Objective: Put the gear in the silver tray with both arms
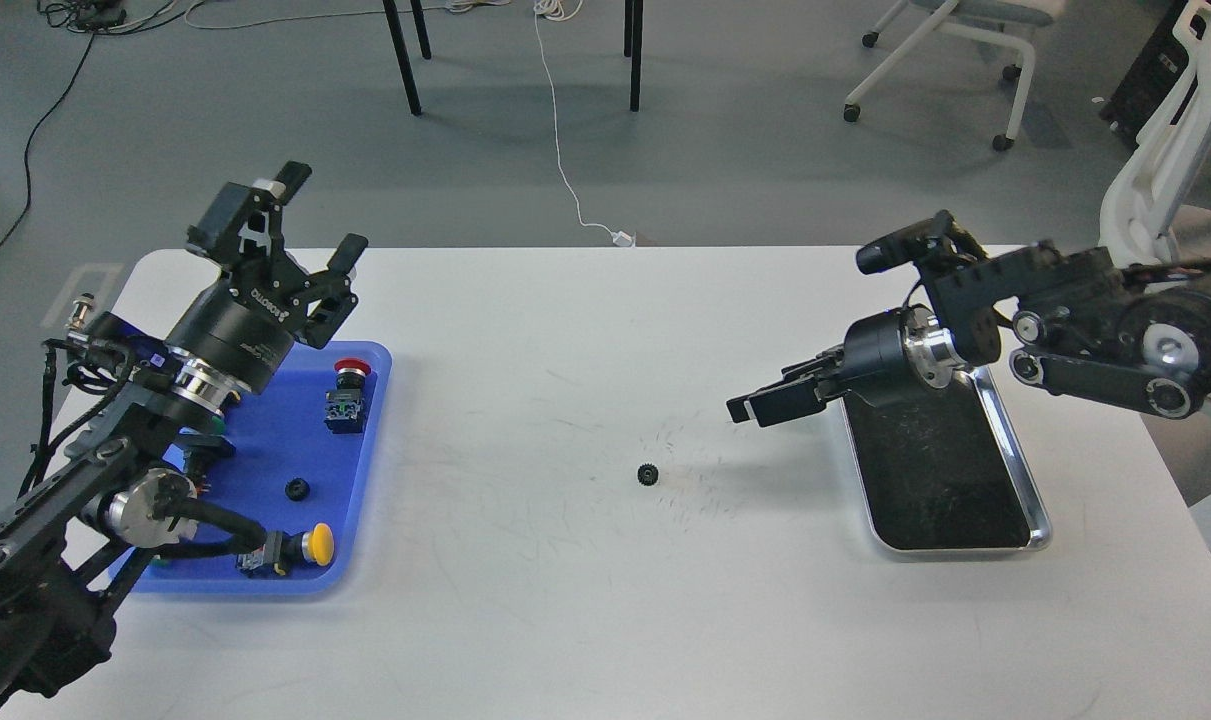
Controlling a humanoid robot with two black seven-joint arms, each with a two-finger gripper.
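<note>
A small black gear (648,474) lies alone on the white table near its middle. The silver tray (1020,470) sits to the right, its dark floor bare. My right gripper (755,405) reaches left from above the tray's left rim, up and to the right of the gear; its fingers sit close together with nothing between them. My left gripper (320,215) is raised above the far corner of the blue tray, fingers spread and empty.
A blue plastic tray (365,470) at the left holds a second small black gear (297,489), a red push button (347,396), a yellow push button (295,549) and other parts. Chair and table legs stand on the floor beyond the table.
</note>
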